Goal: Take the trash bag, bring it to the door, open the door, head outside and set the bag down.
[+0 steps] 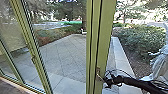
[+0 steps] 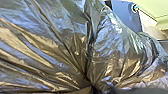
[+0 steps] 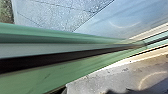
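At five o'clock in the head view, your right gripper point(image 1: 108, 81) is sitting by the door handle point(image 1: 99, 75); the trash bag point(image 2: 110, 45) is looming, creased, before your left wrist camera; you're getting no telling view of either grip, spread or pinching.

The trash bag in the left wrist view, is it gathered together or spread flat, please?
Gathered together: the trash bag shows many folds running in to one tight point.

Gray paving point(image 1: 66, 53), thin joints crossing it, pale slabs point(image 1: 121, 60) along one side
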Tool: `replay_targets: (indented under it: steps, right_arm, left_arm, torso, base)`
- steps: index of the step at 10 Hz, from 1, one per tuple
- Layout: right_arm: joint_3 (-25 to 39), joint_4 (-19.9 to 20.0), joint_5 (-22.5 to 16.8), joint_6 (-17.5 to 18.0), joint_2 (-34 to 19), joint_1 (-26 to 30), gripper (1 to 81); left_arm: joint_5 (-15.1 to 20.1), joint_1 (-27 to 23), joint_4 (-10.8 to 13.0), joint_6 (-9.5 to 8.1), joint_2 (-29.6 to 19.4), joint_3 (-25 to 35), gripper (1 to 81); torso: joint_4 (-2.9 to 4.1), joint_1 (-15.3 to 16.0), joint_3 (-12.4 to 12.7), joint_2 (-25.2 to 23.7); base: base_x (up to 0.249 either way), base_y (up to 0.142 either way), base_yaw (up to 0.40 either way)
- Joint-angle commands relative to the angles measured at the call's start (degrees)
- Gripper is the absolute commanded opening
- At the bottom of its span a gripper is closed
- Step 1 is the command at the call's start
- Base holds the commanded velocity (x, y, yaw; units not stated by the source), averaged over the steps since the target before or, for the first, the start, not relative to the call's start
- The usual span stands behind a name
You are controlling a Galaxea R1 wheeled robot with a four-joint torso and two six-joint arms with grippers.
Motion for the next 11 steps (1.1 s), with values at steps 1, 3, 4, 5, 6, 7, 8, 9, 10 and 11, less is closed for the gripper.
replay_targets:
  steps: [1,3,4,5,6,7,8,9,10,11]
  right_arm:
    - [-0.30,-2.39,-3.65,1.93,3.47,3.20,81.1]
    - [-0.12,-2.39,-3.74,1.93,3.38,3.81,81.1]
    - [-0.39,-2.21,-3.74,1.93,3.29,4.17,81.1]
    - [-0.39,-2.03,-3.65,1.93,3.29,4.52,81.1]
    - [-0.30,-1.95,-3.65,1.84,3.20,4.87,81.1]
    - [-0.39,-1.95,-3.65,1.92,3.03,4.96,81.1]
    - [-0.39,-1.95,-3.22,1.93,2.77,4.96,81.1]
    - [-0.56,-1.86,-2.95,1.84,2.33,5.05,81.1]
    - [-0.65,-1.86,-1.99,1.84,1.45,5.92,81.1]
    - [-0.82,-1.86,-1.72,1.84,1.01,6.88,81.1]
  left_arm:
    - [4.70,-2.05,-0.53,0.25,-0.95,0.42,1.0]
    - [4.61,-1.96,-0.53,0.16,-0.95,0.42,1.0]
    - [4.61,-1.96,-0.53,0.16,-0.95,0.42,1.0]
    - [4.61,-1.87,-0.53,0.25,-0.95,0.42,1.0]
    - [4.61,-1.87,-0.53,0.16,-1.03,0.42,1.0]
    - [4.61,-1.87,-0.61,0.16,-1.03,0.42,1.0]
    - [4.61,-1.87,-0.53,0.16,-1.03,0.42,1.0]
    - [4.61,-1.79,-0.61,0.16,-1.03,0.42,1.0]
    - [4.70,-1.87,-0.61,0.07,-1.03,0.42,1.0]
    - [4.70,-1.78,-0.61,0.07,-1.12,0.42,1.0]
  torso:
    - [0.00,0.00,-1.12,0.00]
    - [0.00,-0.03,-0.76,-0.05]
    - [-0.02,-0.03,-0.76,-0.05]
    - [-0.05,-0.03,-0.74,-0.13]
    - [-0.09,-0.03,-0.72,-0.18]
    - [-0.13,-0.03,-0.72,-0.20]
    - [-0.15,-0.03,-0.70,-0.22]
    - [-0.18,-0.03,-0.70,-0.24]
    - [-0.18,-0.03,-0.72,-0.20]
    - [-0.18,0.09,-0.76,-0.15]
  base:
    - [0.070,0.000,0.000]
    - [0.078,0.000,0.000]
    - [0.112,0.000,0.000]
    - [0.148,0.000,0.000]
    - [0.149,0.000,0.000]
    - [0.149,0.000,0.000]
    - [0.149,0.000,0.000]
    - [0.000,0.000,0.000]
    - [0.000,0.000,0.000]
    - [0.000,0.000,0.000]
